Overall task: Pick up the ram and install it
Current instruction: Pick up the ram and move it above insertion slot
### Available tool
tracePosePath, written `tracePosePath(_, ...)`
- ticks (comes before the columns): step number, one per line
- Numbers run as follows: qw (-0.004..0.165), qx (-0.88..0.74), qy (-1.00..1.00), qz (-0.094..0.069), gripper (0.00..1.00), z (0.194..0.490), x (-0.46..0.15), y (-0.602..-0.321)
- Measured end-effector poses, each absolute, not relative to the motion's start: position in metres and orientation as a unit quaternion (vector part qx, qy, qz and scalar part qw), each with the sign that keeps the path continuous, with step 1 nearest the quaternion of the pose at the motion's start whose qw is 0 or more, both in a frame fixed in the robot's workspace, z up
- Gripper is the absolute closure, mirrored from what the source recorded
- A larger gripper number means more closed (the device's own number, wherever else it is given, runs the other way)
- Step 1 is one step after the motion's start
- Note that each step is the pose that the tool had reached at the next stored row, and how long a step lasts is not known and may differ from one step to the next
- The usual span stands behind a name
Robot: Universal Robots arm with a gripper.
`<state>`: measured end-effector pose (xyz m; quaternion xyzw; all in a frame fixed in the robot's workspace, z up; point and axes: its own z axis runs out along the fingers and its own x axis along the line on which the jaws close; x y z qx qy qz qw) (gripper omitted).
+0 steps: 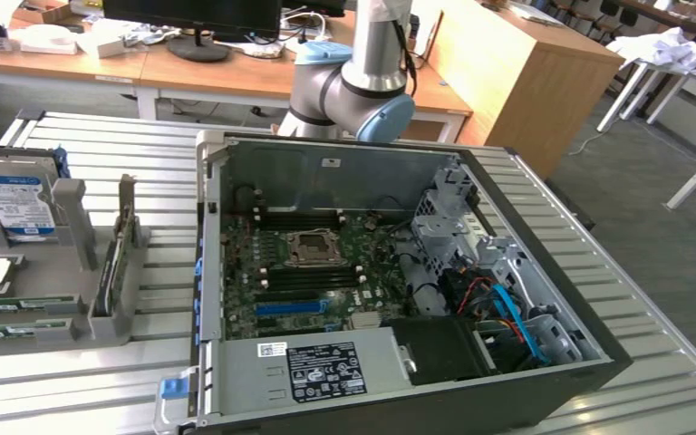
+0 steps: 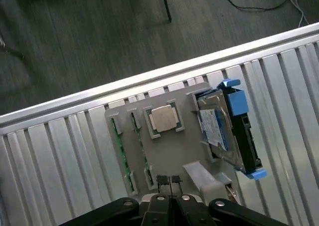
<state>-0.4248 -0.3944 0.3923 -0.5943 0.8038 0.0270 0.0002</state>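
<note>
I see my gripper [image 2: 170, 182] pinched closed and empty over the gray holder [image 2: 169, 151]; the ram [image 2: 119, 143] stands edgewise there, lengthwise along table slats [image 2: 60, 166].

One hard drive [image 2: 215, 128], one processor [image 2: 164, 119]

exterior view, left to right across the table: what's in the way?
hard drive → PC case's left wall → CPU socket → drive cage → blue cable
</note>
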Motion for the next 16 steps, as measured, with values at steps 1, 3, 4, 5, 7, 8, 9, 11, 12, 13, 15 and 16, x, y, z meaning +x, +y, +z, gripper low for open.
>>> tracePosePath(1, 0.000, -0.602, 0.798, 0.027, 0.89, 0.3922, -0.4248, -0.3944)
tracePosePath(3, -0.001, -0.616, 0.787, 0.027, 0.89, 0.3922, -0.4248, -0.3944)
tracePosePath(4, -0.001, -0.623, 0.782, 0.027, 0.89, 0.3922, -0.4248, -0.3943)
tracePosePath(5, -0.001, -0.630, 0.776, 0.027, 0.89, 0.3922, -0.4248, -0.3943)
tracePosePath(7, -0.002, -0.644, 0.764, 0.027, 0.89, 0.3922, -0.4248, -0.3943)
tracePosePath(8, -0.002, -0.651, 0.758, 0.026, 0.89, 0.3922, -0.4248, -0.3944)
tracePosePath(9, -0.003, -0.658, 0.753, 0.026, 0.89, 0.3922, -0.4248, -0.3943)
tracePosePath(11, -0.003, -0.672, 0.740, 0.026, 0.89, 0.3922, -0.4249, -0.3943)
tracePosePath(12, -0.003, -0.678, 0.734, 0.026, 0.89, 0.3922, -0.4248, -0.3944)
tracePosePath(13, -0.004, -0.685, 0.728, 0.026, 0.89, 0.3922, -0.4249, -0.3943)
tracePosePath(15, -0.004, -0.697, 0.717, 0.026, 0.89, 0.3922, -0.4249, -0.3943)
tracePosePath(16, -0.004, -0.697, 0.716, 0.026, 0.89, 0.3922, -0.4249, -0.3943)
